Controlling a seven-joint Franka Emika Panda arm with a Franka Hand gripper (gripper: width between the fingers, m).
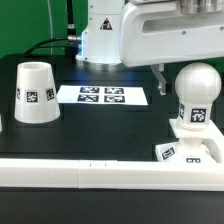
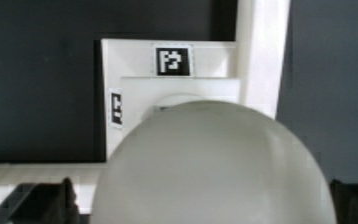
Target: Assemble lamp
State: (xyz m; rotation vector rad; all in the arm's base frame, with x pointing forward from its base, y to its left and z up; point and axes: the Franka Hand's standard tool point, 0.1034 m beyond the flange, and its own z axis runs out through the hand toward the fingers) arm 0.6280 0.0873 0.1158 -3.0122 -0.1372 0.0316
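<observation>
The round white bulb (image 1: 196, 92) stands upright on its stem on the flat square base (image 1: 178, 150), at the exterior view's right. In the wrist view the bulb (image 2: 211, 160) fills the near middle, over the tagged base (image 2: 140, 70). My gripper (image 1: 188, 82) is open and straddles the bulb's upper part. In the exterior view one grey finger (image 1: 160, 78) shows beside the bulb with a gap between them. In the wrist view my gripper (image 2: 197, 205) has a finger (image 2: 37, 203) on each side of the bulb. The tapered cone shade (image 1: 35, 92) stands alone at the exterior view's left.
The marker board (image 1: 100, 95) lies flat on the black table between the shade and the bulb. A long white rail (image 1: 70, 172) runs along the front edge, with the base against it; it also shows in the wrist view (image 2: 265, 50). The arm's white body (image 1: 120, 30) stands behind.
</observation>
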